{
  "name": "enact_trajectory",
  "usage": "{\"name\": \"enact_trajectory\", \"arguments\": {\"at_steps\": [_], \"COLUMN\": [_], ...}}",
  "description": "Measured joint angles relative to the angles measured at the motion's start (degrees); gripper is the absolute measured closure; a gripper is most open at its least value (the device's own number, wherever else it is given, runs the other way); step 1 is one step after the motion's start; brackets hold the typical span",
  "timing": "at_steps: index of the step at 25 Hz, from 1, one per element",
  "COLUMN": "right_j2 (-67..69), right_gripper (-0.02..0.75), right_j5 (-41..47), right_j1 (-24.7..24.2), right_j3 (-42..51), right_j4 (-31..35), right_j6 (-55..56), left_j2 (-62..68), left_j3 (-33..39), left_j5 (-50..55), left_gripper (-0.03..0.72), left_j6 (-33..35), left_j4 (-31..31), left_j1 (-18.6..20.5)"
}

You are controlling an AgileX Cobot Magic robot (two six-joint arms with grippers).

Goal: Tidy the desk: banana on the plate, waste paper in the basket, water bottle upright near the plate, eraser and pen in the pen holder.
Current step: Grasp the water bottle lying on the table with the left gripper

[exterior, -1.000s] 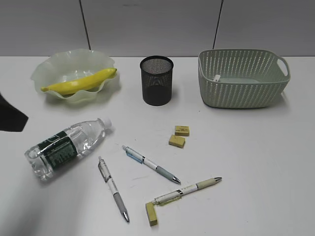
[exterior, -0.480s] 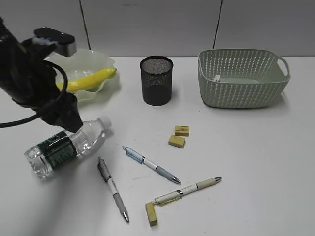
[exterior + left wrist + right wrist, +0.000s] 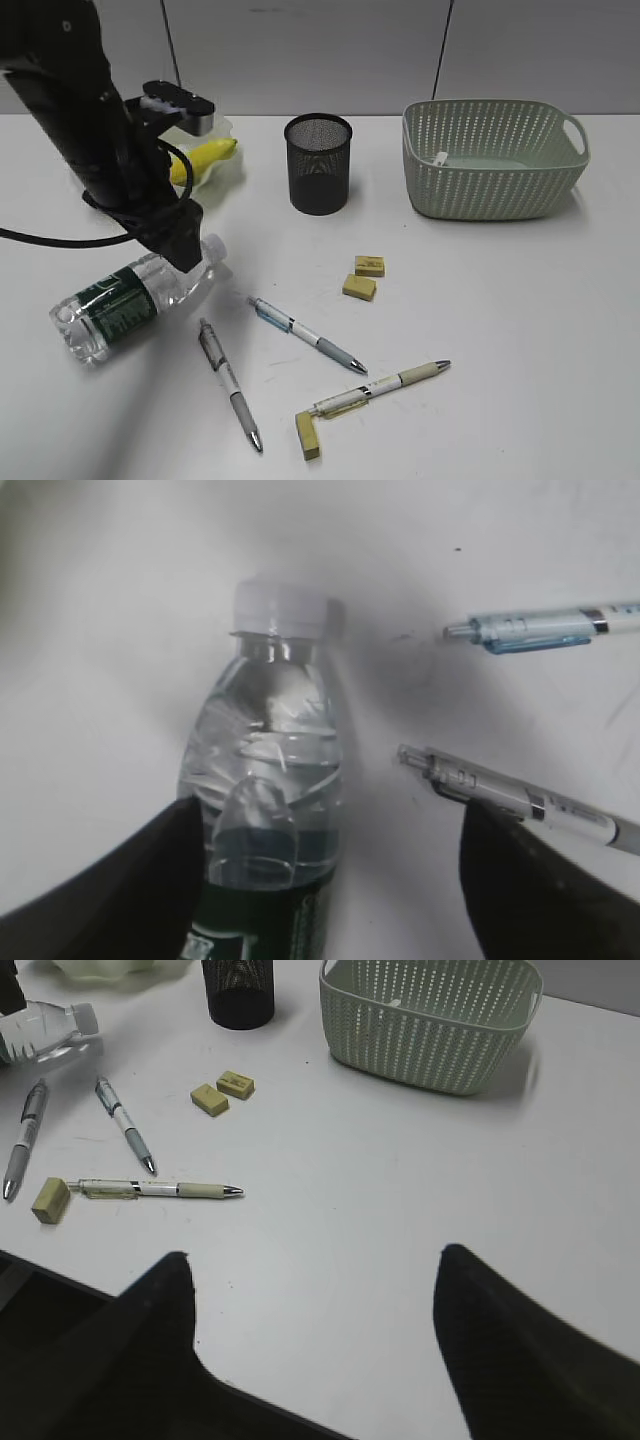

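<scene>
The water bottle [image 3: 135, 300] [image 3: 265, 770] lies on its side on the desk [image 3: 500, 330], cap toward the pen holder [image 3: 318, 163]. My left gripper [image 3: 186, 250] [image 3: 330, 820] hangs open over the bottle's shoulder, one finger beside it, the other above a pen [image 3: 520, 795]. The banana [image 3: 208, 157] rests in the plate [image 3: 222, 172], mostly hidden by my arm. Three pens [image 3: 305, 334] [image 3: 230, 384] [image 3: 380, 387] and three yellow erasers [image 3: 370, 266] [image 3: 359, 288] [image 3: 309, 435] lie loose. Only a white speck shows in the basket [image 3: 492, 160]. My right gripper [image 3: 312, 1260] is open over bare desk.
The left arm's black cable [image 3: 60, 240] trails off to the left above the desk. The wall runs close behind the plate, pen holder and basket. In the right wrist view the desk's near edge [image 3: 60, 1260] lies just beside the right gripper's fingers.
The left arm has swung in from the left edge and come rightward and down over the bottle's neck, now covering most of the plate. Nothing on the desk has shifted.
</scene>
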Motion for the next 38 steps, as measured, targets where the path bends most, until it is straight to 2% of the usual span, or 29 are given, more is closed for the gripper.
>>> {"name": "enact_trajectory", "arguments": {"at_steps": [9,31,33,36,38], "right_j2": [0.0,0.0,0.0,0.0,0.0], "right_gripper": [0.155,0.155,0.155,0.155,0.155], "right_j5": [0.0,0.0,0.0,0.0,0.0], "right_j1": [0.0,0.0,0.0,0.0,0.0], "right_j3": [0.0,0.0,0.0,0.0,0.0], "right_j4": [0.0,-0.04,-0.04,-0.04,-0.04], "right_j6": [0.0,0.0,0.0,0.0,0.0], "left_j2": [3.24,11.71,12.1,12.1,12.1], "left_j3": [-0.72,-0.77,-0.77,-0.77,-0.94], "left_j5": [-0.03,-3.47,-3.47,-3.47,-3.33], "left_gripper": [0.077,0.079,0.092,0.185,0.196], "left_j6": [0.0,0.0,0.0,0.0,0.0], "left_j4": [4.02,4.87,4.99,5.07,4.9], "left_j1": [0.0,0.0,0.0,0.0,0.0]}}
